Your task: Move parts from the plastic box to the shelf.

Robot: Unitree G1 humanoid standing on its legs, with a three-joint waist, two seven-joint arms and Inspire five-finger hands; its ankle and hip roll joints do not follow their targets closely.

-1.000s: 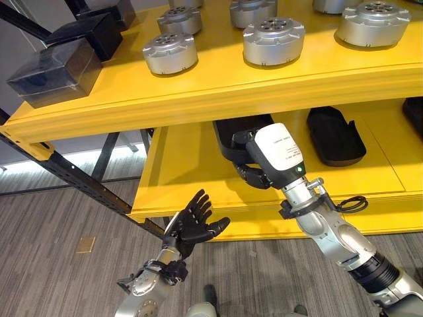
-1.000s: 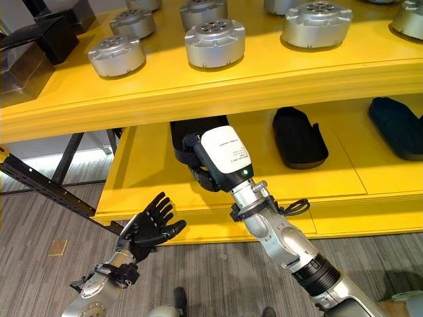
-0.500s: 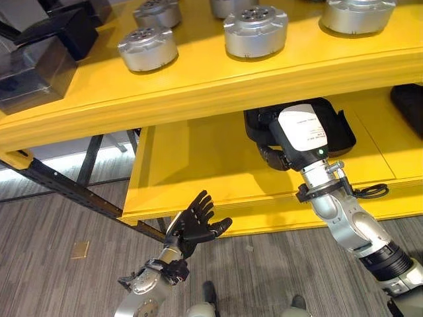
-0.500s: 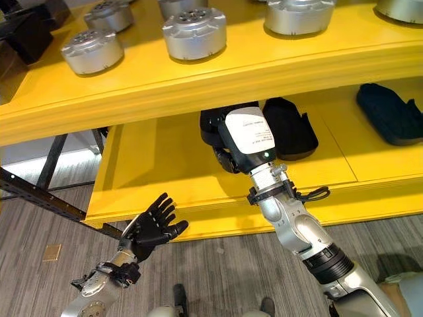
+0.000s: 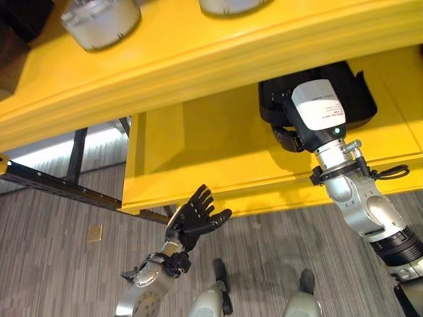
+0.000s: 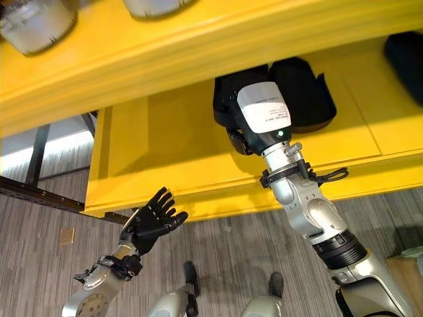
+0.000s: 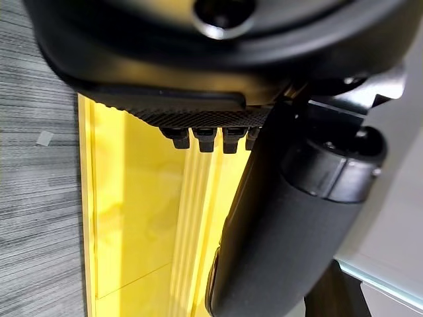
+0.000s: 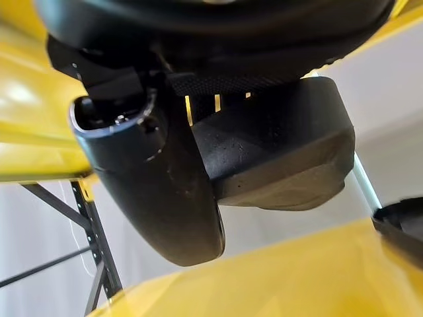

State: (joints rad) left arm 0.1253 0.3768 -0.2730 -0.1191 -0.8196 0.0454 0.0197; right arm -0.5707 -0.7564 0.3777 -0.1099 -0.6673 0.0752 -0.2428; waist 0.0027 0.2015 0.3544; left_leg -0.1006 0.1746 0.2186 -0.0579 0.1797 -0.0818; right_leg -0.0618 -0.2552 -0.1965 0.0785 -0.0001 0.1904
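My right hand (image 5: 289, 135) reaches in under the top board of the yellow shelf (image 5: 198, 63) and is over the lower board (image 6: 165, 165). It holds a black part (image 8: 277, 155), a thick dark block with rounded corners. In my right wrist view my thumb (image 8: 158, 178) curls down one side of the block and my fingers are on the other side, so my hand is closed tight on it. The block is up off the lower board, with a gap of light under it. From my head I see my hand and the block in front of another black part (image 6: 307, 92) that lies flat on the lower board, near the back. One more dark part (image 6: 406, 63) lies farther to my right on the same board. My left hand (image 5: 195, 218) is low, out in front of the shelf edge and above the grey striped floor (image 5: 53, 277). Its fingers are spread wide and straight and it holds nothing. In my left wrist view I see the yellow board past my fingertips (image 7: 198, 137). On the top board there are round silver metal parts (image 5: 99, 23). A black metal bar (image 5: 59, 185) of the shelf frame runs along under the left end.
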